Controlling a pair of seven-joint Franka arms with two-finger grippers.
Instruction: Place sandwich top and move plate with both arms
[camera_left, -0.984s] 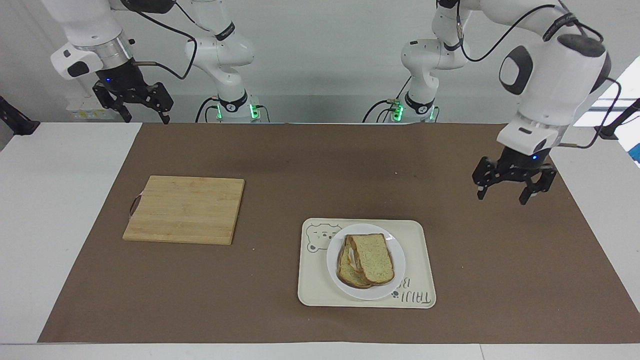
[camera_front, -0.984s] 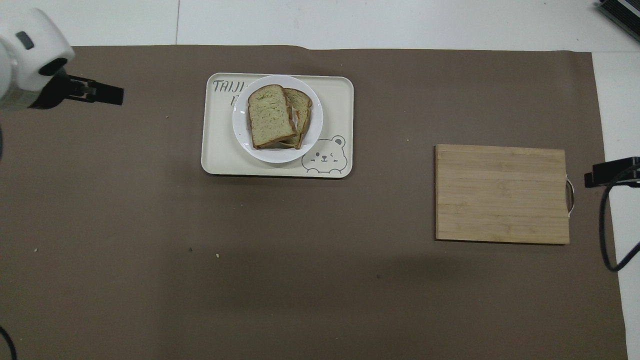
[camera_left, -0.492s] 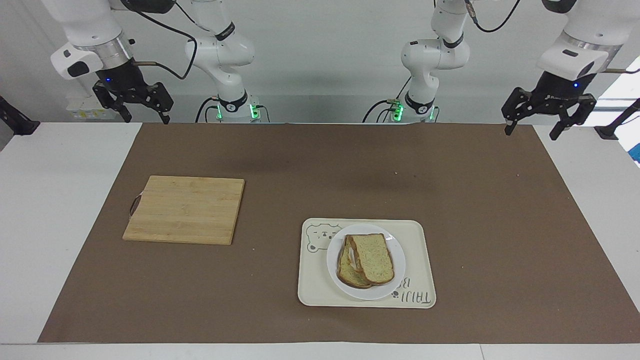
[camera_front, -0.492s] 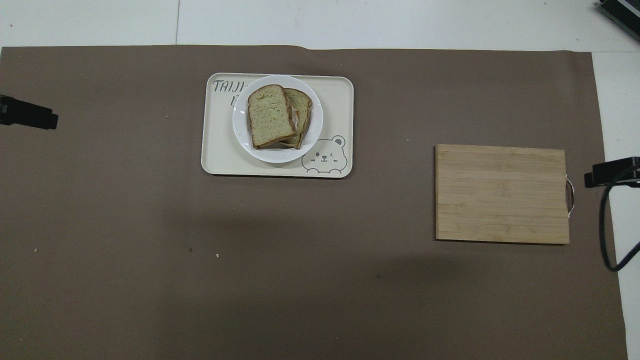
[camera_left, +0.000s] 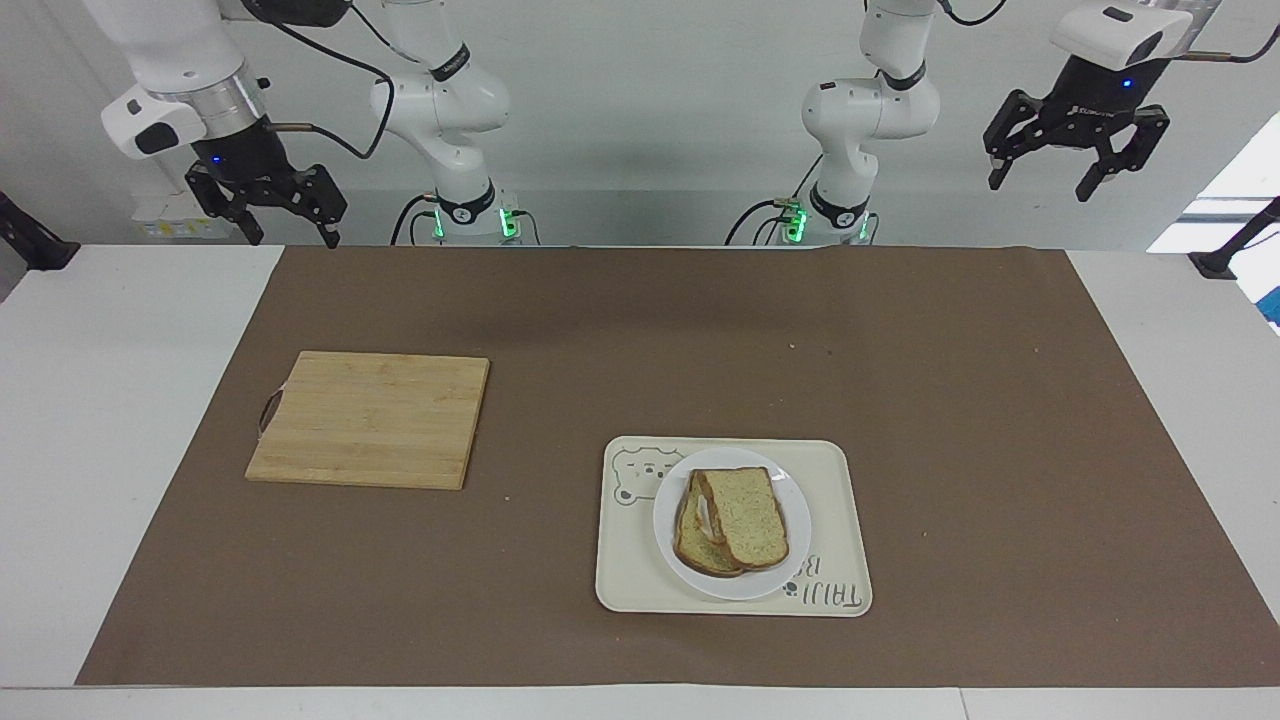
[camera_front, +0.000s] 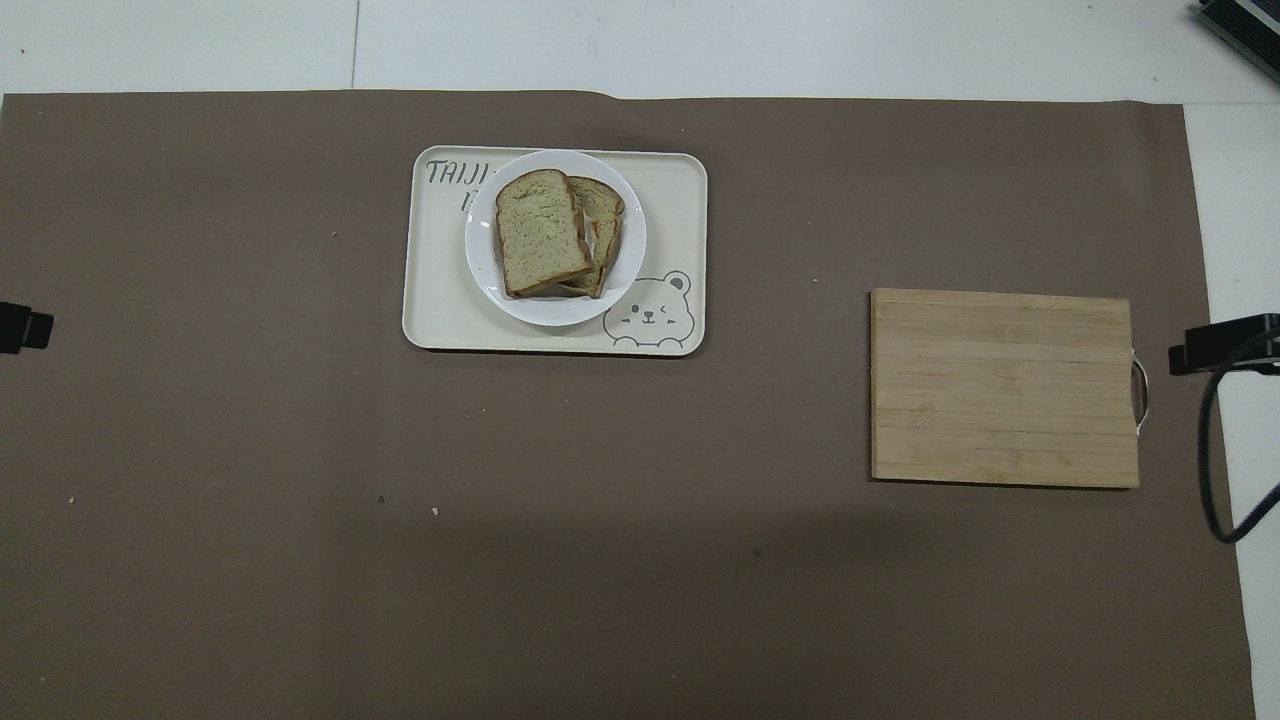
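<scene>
The sandwich top (camera_left: 745, 516) (camera_front: 540, 231), a speckled tan slice with a brown crust, lies askew on a lower slice on the round white plate (camera_left: 795, 525) (camera_front: 625, 250). The plate sits on a cream tray. My left gripper (camera_left: 1076, 155) is open and empty, raised high above the table's edge at the left arm's end; only a tip of it shows in the overhead view (camera_front: 20, 327). My right gripper (camera_left: 268, 208) is open and empty, raised above the table's edge at the right arm's end, and waits (camera_front: 1215, 345).
The cream tray with a bear drawing (camera_left: 640, 570) (camera_front: 440, 310) lies on a brown mat. A bamboo cutting board (camera_left: 370, 418) (camera_front: 1003, 386) lies toward the right arm's end, nearer to the robots than the tray. A few crumbs dot the mat.
My left gripper has risen from well above the mat and drawn back toward the robots' end, empty. The sandwich, plate and right arm have not moved.
</scene>
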